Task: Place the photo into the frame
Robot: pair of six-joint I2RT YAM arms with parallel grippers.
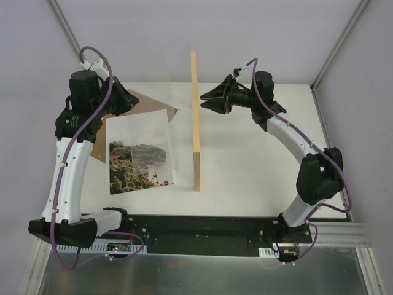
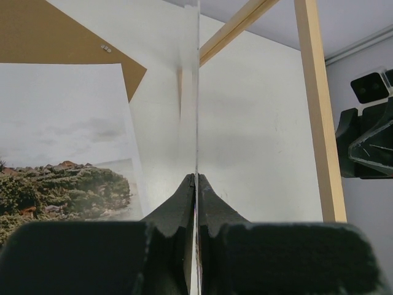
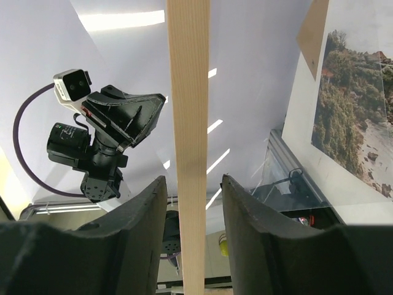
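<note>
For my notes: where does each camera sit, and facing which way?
Top external: above, behind both arms, which show whole, facing down on the white table.
Left wrist: faces along the shut left gripper pinching a thin clear pane.
Right wrist: faces past the open right gripper astride the light wooden frame.
All share the coastal cliff paper photo.
</note>
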